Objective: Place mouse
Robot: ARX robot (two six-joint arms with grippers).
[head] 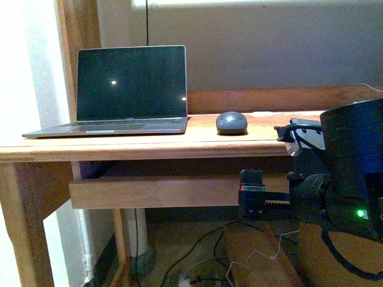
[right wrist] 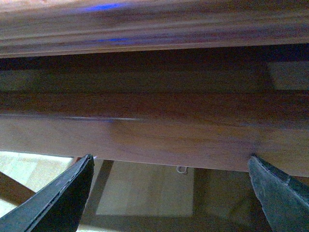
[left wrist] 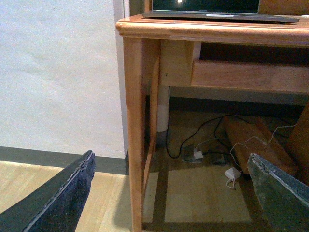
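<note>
Since the small dark grey dome-shaped plastic mouse sits on the wooden bench just right of the open silver laptop, handy for use, I hold both tools released and empty.

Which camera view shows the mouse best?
The front view: the mouse sits whole on the desk, right of the laptop. The left wrist view shows only the desk and laptop edge, the right wrist view only wood; neither shows the mouse.

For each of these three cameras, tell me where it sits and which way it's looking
Front view: on the robot's body, facing the desk with laptop and mouse; the right arm shows.
Left wrist view: low beside the desk leg, looking under it; open left claw shows.
Right wrist view: below the desk's front edge; open right claw shows.
Shared: front and left wrist views both show the laptop.
</note>
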